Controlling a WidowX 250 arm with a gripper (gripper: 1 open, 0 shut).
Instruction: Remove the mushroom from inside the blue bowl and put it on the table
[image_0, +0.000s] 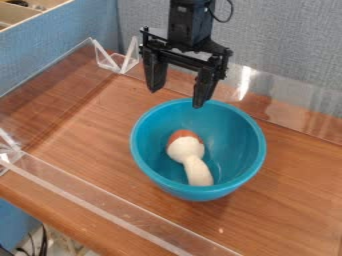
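A glossy teal-blue bowl (199, 150) sits on the brown wood-grain table (94, 135), slightly right of the middle. Inside it the mushroom (189, 157) lies on its side, its cream stem toward the front and its orange-red cap toward the back. My black gripper (177, 93) hangs above the bowl's far rim, pointing straight down. It is open, with its two fingers spread wide and nothing between them. The right fingertip (202, 99) comes down close to the rim; I cannot tell whether it touches.
Low clear acrylic walls (80, 185) edge the table at the front, left and back. A blue-grey partition (54, 45) stands beyond the left wall.
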